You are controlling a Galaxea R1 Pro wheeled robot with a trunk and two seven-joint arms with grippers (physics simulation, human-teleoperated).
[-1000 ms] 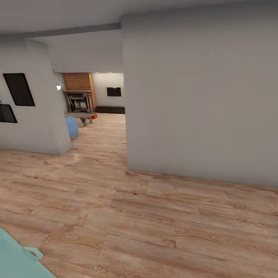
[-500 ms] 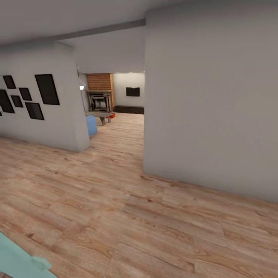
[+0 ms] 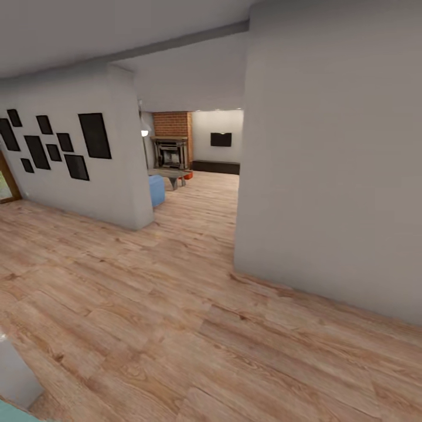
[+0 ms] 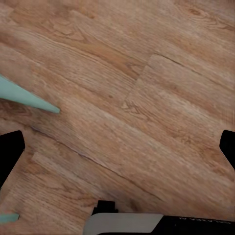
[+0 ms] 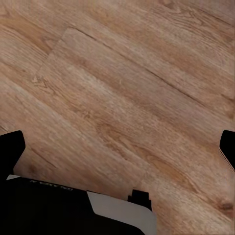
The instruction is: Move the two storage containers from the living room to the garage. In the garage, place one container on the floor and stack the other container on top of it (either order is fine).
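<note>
In transit: left gripper (image 4: 117,147) and right gripper (image 5: 117,147) hanging empty over wood floor (image 3: 176,305), jaws apart; storage container (image 3: 188,174) showing close by at lower left.

Setting: interior of a furnished home, rendered in simulation. Light wood plank floor (image 3: 176,305) runs throughout, also under both wrist cameras. Plain pale walls; a broad wall block (image 3: 334,164) stands to the right of an open passage. Left of the passage, a wall (image 3: 70,164) carries a cluster of dark rectangular picture frames (image 3: 94,136). Beyond the passage: a brick fireplace (image 3: 171,143), with a dark wall-mounted screen (image 3: 221,139) to its right and a low dark cabinet (image 3: 217,167) beneath the screen. In front of the fireplace, a grey low table (image 3: 170,174); a blue seat (image 3: 156,190) just left of the table. Living-room furnishings indicate a domestic dwelling.
</note>
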